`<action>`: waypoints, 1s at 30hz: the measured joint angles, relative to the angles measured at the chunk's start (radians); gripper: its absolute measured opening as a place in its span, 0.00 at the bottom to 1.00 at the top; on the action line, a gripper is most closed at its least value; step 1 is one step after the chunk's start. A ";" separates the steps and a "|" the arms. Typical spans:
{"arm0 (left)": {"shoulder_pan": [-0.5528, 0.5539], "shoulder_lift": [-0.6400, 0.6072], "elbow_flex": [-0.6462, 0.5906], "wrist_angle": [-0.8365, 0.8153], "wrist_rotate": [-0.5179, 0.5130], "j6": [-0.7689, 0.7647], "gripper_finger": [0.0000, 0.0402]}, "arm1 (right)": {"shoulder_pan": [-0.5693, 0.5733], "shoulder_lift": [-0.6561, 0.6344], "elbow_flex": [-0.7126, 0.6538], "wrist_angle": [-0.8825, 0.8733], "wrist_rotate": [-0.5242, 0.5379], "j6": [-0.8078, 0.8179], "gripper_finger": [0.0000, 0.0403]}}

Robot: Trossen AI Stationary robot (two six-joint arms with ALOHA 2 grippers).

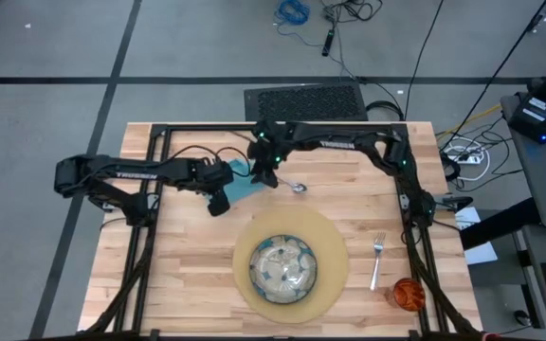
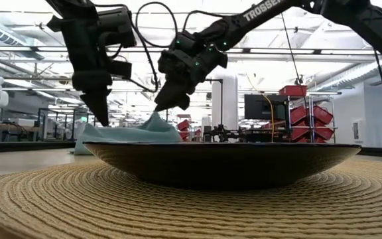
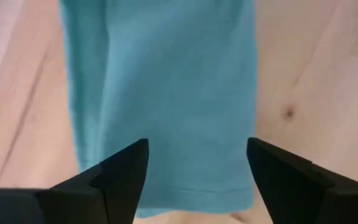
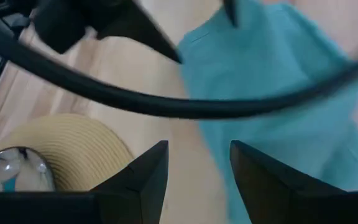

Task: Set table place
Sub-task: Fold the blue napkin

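L end effector (image 3: pixel 197 168) wide over napkin (image 3: pixel 166 93); R end effector (image 4: pixel 197 165) parted, grip unclear, cable-blocked.

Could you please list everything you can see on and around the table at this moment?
table: one, pale wood with black frame, in the lower middle of the high view.
placemat: one, tan, round, near front centre.
plate: one, green-patterned, on the placemat.
napkin: one, teal, rumpled, behind the placemat between both arms.
spoon: one, silver, right of the napkin.
fork: one, silver, right of the placemat.
cup: one, orange, front right by the fork.
left end effector: one, dark, open above the napkin.
right end effector: one, dark, fingers apart over the napkin's edge.
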 joint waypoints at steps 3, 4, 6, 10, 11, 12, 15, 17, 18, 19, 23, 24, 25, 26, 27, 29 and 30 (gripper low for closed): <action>0.022 0.018 0.000 0.004 -0.008 0.022 0.64 | -0.002 -0.002 0.000 0.003 0.015 0.014 0.41; 0.033 0.029 -0.006 0.011 -0.019 0.024 0.64 | -0.003 -0.002 0.000 0.001 0.018 0.020 0.41; 0.059 0.054 -0.029 0.007 -0.031 0.025 0.64 | -0.003 -0.011 0.000 -0.010 0.022 0.018 0.41; 0.095 0.093 -0.091 0.091 -0.009 0.033 0.64 | 0.001 -0.050 0.001 -0.027 0.017 0.013 0.41; 0.100 0.101 -0.104 0.115 -0.002 0.033 0.64 | 0.000 -0.055 0.001 -0.026 0.016 0.012 0.41; 0.100 0.106 -0.113 0.136 0.000 0.033 0.64 | -0.001 -0.056 0.001 -0.025 0.016 0.012 0.41; 0.100 0.111 -0.126 0.191 0.002 0.032 0.64 | 0.000 -0.047 0.000 -0.022 0.019 0.009 0.41; 0.100 0.111 -0.128 0.196 0.002 0.033 0.64 | 0.006 -0.031 0.000 0.007 0.017 0.008 0.41; 0.100 0.111 -0.128 0.195 0.002 0.032 0.64 | 0.008 -0.021 0.000 0.015 0.017 0.010 0.41; 0.100 0.111 -0.128 0.194 0.003 0.032 0.64 | 0.009 -0.009 0.000 0.026 0.015 0.015 0.41; 0.099 0.111 -0.126 0.169 0.005 0.027 0.64 | 0.004 0.047 0.000 0.072 0.016 0.042 0.41; 0.099 0.111 -0.126 0.161 0.006 0.025 0.64 | 0.002 0.063 0.000 0.085 0.017 0.043 0.41; 0.099 0.111 -0.126 0.159 0.007 0.024 0.64 | -0.002 0.077 0.000 0.094 0.017 0.047 0.41; 0.098 0.111 -0.126 0.156 0.011 0.023 0.64 | -0.004 0.093 0.000 0.108 0.017 0.053 0.41; 0.098 0.111 -0.126 0.151 0.019 0.022 0.64 | -0.008 0.106 0.000 0.125 0.017 0.062 0.41; 0.098 0.111 -0.126 0.147 0.025 0.007 0.64 | -0.016 0.136 0.000 0.159 0.013 0.080 0.41; 0.098 0.111 -0.126 0.145 0.028 0.004 0.64 | -0.021 0.149 0.000 0.178 0.011 0.083 0.41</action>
